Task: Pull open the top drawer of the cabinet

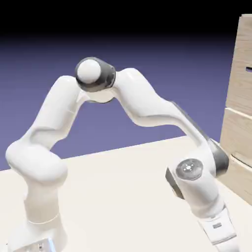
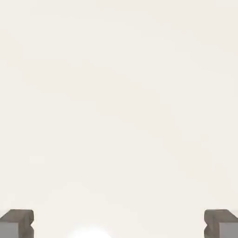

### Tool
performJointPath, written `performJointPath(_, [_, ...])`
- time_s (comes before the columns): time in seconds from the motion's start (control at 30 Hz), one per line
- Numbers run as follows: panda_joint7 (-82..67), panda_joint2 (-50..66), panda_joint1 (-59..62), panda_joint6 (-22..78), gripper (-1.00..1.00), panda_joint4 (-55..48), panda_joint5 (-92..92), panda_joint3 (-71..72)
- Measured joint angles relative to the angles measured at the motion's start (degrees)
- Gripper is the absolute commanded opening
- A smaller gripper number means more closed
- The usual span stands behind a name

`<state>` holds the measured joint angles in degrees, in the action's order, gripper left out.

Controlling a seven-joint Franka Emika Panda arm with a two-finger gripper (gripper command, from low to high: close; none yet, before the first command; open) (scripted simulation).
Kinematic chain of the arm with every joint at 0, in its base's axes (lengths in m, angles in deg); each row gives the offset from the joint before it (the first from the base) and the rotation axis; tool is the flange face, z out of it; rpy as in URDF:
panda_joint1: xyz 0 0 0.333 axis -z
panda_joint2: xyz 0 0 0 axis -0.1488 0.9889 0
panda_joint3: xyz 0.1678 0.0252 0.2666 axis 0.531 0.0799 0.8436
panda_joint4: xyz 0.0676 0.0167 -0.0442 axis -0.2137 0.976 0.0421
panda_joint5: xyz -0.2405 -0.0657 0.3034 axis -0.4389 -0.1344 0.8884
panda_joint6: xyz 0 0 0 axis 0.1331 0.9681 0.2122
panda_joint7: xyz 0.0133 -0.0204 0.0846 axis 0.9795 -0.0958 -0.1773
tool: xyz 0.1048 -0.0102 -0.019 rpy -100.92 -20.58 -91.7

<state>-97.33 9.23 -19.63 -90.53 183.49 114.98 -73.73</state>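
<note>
The cabinet (image 1: 240,133), pale wood grain, stands at the exterior view's right edge, only partly in frame. Its top drawer (image 1: 242,86) is the uppermost front, and a dark sliver of its handle (image 1: 249,70) shows at the very edge. My arm bends down low in front of the cabinet, and the hand (image 1: 216,229) leaves the picture at the bottom, well below the top drawer. In the hand view my gripper (image 2: 119,225) is open, with one fingertip (image 2: 16,223) at the left and the other at the right, far apart. Only plain cream surface lies between them.
The cream tabletop (image 1: 123,187) stretches from the robot's base (image 1: 39,231) to the cabinet's foot. One lower matching drawer front sits beneath the top one, close behind the forearm.
</note>
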Motion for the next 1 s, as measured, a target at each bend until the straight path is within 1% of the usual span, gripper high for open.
performJointPath(0.87, [-58.12, 51.97, -19.22, 19.95, 0.0, -25.95, 64.79, -48.39])
performJointPath(1.0, [-57.36, 51.42, -15.34, 16.55, 0.0, -33.98, 65.57, -48.7])
